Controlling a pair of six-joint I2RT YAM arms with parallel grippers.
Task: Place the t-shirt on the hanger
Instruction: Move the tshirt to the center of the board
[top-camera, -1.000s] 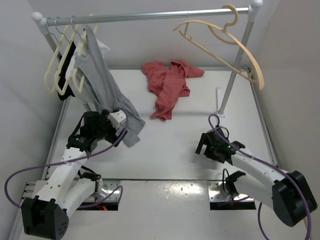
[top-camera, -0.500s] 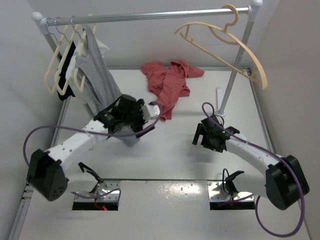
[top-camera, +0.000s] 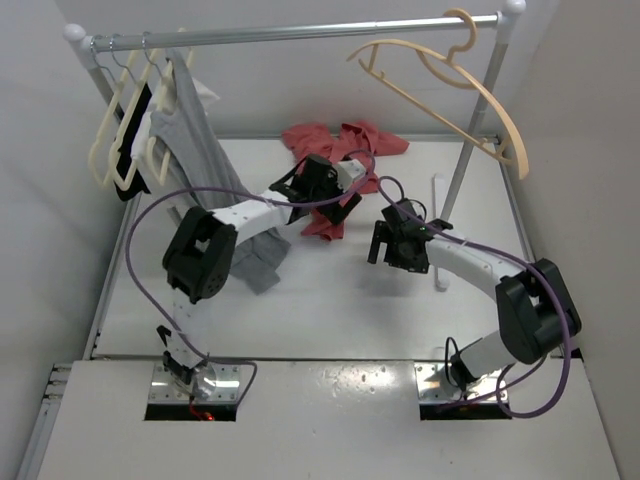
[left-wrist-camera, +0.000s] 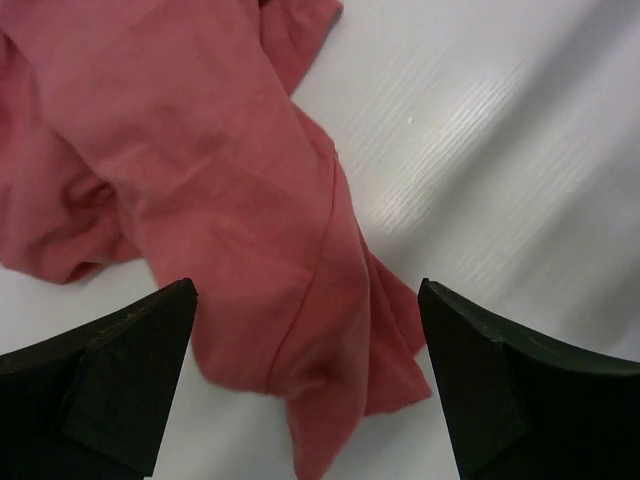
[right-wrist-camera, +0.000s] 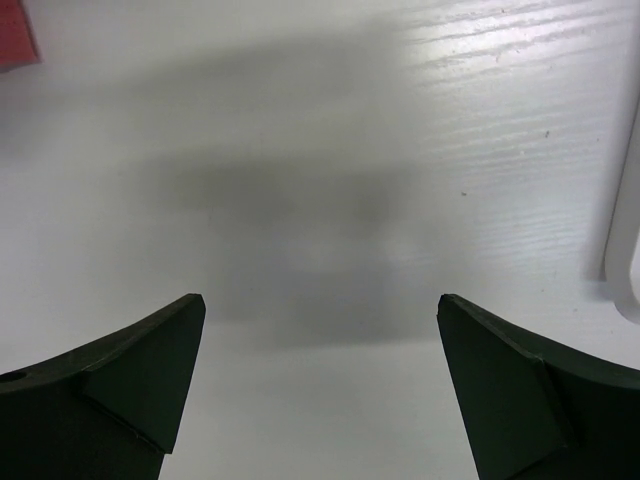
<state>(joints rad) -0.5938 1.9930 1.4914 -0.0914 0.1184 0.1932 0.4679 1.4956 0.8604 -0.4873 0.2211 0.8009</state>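
The salmon-red t-shirt (top-camera: 345, 150) lies crumpled at the back middle of the table. The left arm stretches out over it, and my left gripper (top-camera: 338, 205) hovers open above the shirt's near end. In the left wrist view the red t-shirt (left-wrist-camera: 230, 200) fills the upper left, its lower folds lying between the spread jaws of the left gripper (left-wrist-camera: 307, 290). My right gripper (top-camera: 393, 258) is open just right of the shirt, with bare table between the jaws of the right gripper (right-wrist-camera: 322, 300). The beige hanger (top-camera: 470, 95) hangs by its hook from the rail, upper right.
A metal rail (top-camera: 300, 33) spans the back. Cream hangers with grey and black clothes (top-camera: 130, 140) hang at its left end, and a grey t-shirt (top-camera: 200, 170) droops to the table. The rack's right post (top-camera: 470, 150) and white foot (top-camera: 440, 200) stand near the right gripper.
The left arm has swung from beside the grey shirt back and right, ending over the red t-shirt. The right gripper has moved back and left toward the shirt. Both stay open.
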